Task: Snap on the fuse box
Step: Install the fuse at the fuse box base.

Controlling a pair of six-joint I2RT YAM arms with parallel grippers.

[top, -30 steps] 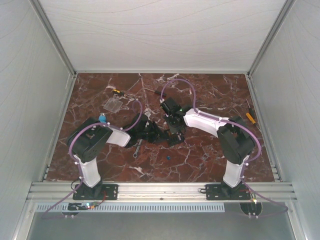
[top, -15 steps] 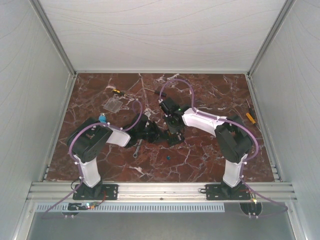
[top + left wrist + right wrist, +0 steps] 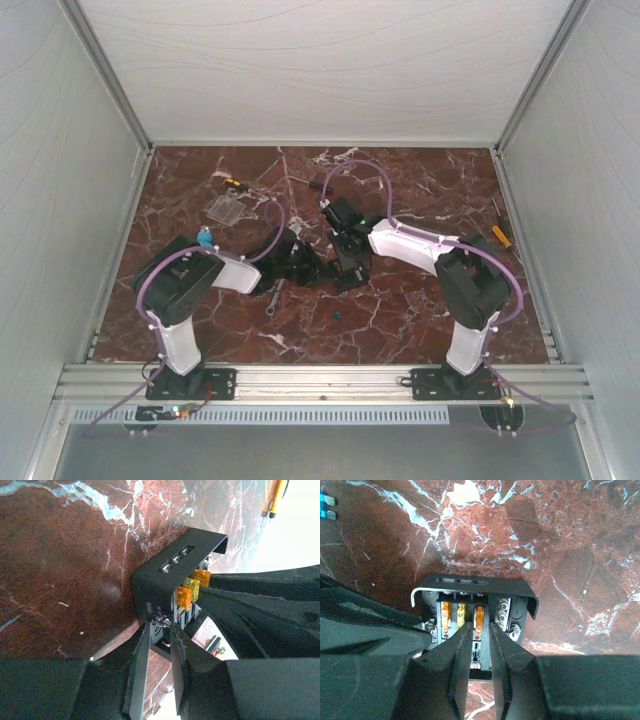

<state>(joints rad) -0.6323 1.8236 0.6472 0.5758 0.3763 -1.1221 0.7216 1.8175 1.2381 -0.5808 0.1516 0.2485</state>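
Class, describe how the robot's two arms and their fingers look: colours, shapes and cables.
Both the left arm and right arm have white shells with bulky black joints, on black base plates. A purple cable loops along each. The fingers are matte black, tapering wedges.

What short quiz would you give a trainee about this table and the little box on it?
1. True or false: the fuse box lies alone at the far edge of the table.
2. What colour are the small fuses showing in the box? A green; B orange and yellow; C white.
3. Is the clear cover on the box yet, yes or no?

Key
1. False: it is in the middle of the table.
2. B.
3. No: it lies apart, toward the far left of the table.
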